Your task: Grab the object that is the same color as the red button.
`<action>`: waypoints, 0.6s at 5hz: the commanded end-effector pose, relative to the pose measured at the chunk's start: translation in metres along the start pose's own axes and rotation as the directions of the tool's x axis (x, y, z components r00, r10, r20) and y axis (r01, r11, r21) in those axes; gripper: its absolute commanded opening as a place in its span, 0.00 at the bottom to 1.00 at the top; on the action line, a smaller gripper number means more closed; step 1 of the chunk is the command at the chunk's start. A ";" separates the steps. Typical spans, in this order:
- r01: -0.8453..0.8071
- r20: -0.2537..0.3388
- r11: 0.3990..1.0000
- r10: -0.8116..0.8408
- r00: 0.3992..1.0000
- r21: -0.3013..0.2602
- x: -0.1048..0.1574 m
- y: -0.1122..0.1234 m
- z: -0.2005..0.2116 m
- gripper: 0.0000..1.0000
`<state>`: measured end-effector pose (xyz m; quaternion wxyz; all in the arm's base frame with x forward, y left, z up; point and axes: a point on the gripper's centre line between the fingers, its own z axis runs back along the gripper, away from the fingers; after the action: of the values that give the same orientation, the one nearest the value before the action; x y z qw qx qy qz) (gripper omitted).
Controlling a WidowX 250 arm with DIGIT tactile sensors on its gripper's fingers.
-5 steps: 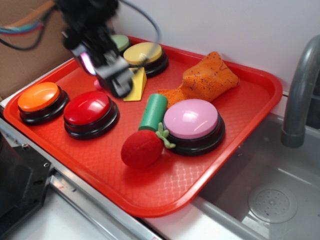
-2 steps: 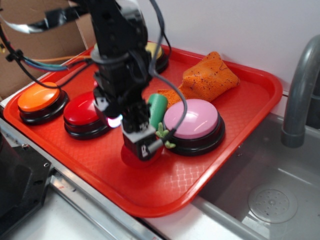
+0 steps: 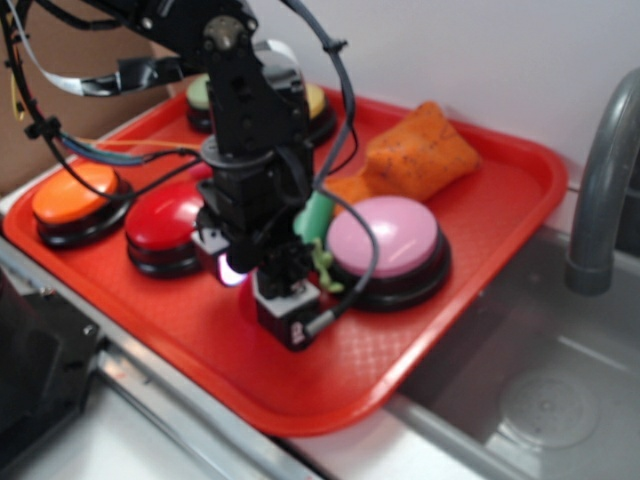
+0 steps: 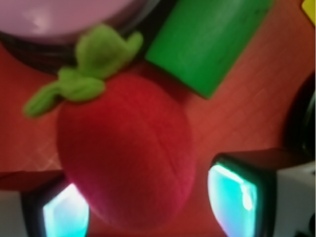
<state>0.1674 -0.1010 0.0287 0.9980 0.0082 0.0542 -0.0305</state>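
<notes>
Jaws wide, straddling the plush strawberry point(image 4: 126, 153), not yet pinching it; pads point(image 4: 232, 197) sit either side of its lower end. Gripper point(image 3: 288, 318) is low in the frame's centre, arm dropping steeply from upper left. Step: pre-grasp. Next, likely: settle slightly, then close. Strawberry lies on the red tray point(image 3: 500, 215), just beside the green cylinder point(image 4: 212, 42) and the pink button point(image 3: 385, 240); red button point(image 3: 165, 220) is left.
</notes>
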 end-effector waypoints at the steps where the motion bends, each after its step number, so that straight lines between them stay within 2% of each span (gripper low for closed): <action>1: -0.021 0.061 1.000 0.022 0.998 -0.006 0.005 -0.003 0.009 0.00; 2: -0.027 0.074 0.999 0.028 0.997 -0.019 0.006 0.001 0.017 0.00; 3: -0.052 0.123 0.998 0.057 0.991 -0.041 0.012 0.017 0.060 0.00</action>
<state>0.1828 -0.0821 0.0779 0.9999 -0.0036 0.0116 0.0016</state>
